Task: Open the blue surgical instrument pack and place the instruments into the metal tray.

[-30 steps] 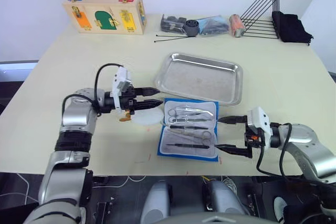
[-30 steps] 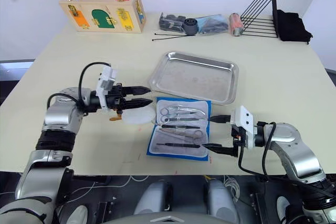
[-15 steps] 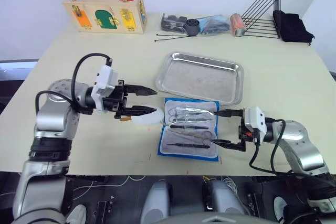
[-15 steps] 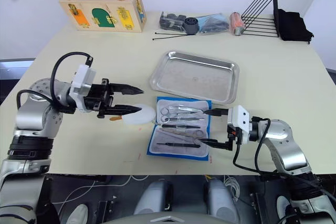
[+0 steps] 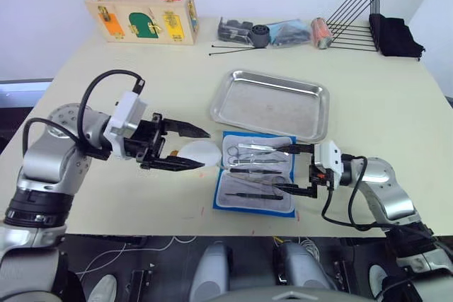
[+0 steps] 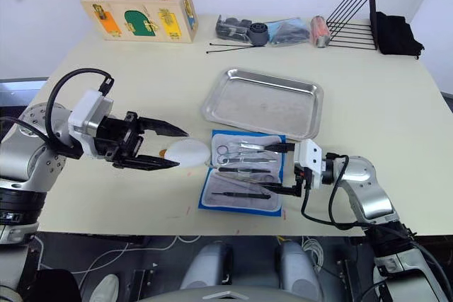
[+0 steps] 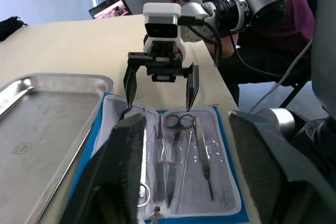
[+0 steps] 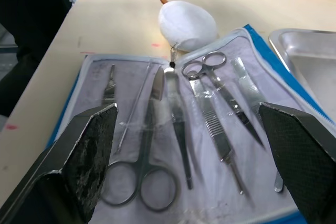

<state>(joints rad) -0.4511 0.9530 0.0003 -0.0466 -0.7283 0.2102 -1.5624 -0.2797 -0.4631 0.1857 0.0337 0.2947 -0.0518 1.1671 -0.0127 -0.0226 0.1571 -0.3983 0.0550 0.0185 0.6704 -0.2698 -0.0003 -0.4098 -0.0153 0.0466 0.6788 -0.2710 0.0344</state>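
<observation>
Near the table's front edge, the bright blue flat instrument pack (image 5: 255, 173) is lying unfolded, thin silver scissors and forceps (image 8: 210, 93) inside, just before the shallow steel tray (image 5: 271, 104). Right gripper (image 5: 291, 170) is spreading wide at its right edge; left gripper (image 5: 199, 148) is gaping, empty, over the white round pouch (image 5: 200, 152).

Left gripper (image 5: 190, 148) at left centre of the frame, arm bent, fingers spread apart. Right gripper (image 5: 287, 170) at lower right of centre, fingers parted wide, pointing left.
</observation>
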